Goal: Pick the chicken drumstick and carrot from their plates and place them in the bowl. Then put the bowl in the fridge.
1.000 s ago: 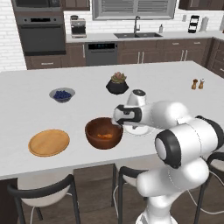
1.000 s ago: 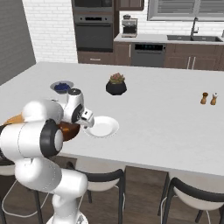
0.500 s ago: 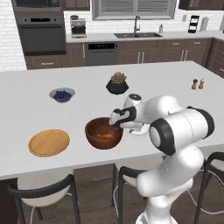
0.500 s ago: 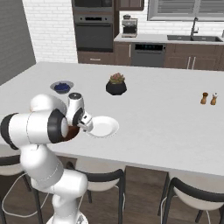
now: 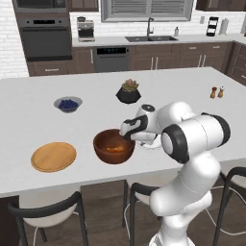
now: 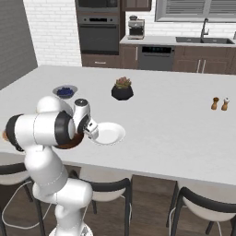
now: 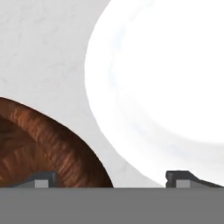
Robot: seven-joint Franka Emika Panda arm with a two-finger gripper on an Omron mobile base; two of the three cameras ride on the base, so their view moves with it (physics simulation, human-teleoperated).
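Note:
The dark reddish-brown wooden bowl (image 5: pixel 114 146) stands near the counter's front edge. Orange-brown food (image 5: pixel 113 148) lies inside it; I cannot tell carrot from chicken drumstick at this size. My gripper (image 5: pixel 126 130) hangs open and holds nothing, low over the bowl's right rim. In the hand view the gripper (image 7: pixel 111 179) straddles the gap between the bowl (image 7: pixel 52 144) and the white plate (image 7: pixel 166 74). The white plate (image 6: pixel 109 133) is bare, and so is the tan wooden plate (image 5: pixel 54 156) to the bowl's left. The fridge is out of view.
A small grey bowl of blueberries (image 5: pixel 68 104) and a black plant pot (image 5: pixel 128 92) stand farther back on the island. Two small shakers (image 5: pixel 217 92) stand at the right. Dark stools line the front edge. Oven, sink and cabinets run along the back wall.
The hand has sunk a little and shifted left toward the bowl's right rim, and the elbow has risen higher. The jaws stay open. Bowl and plates have not moved.

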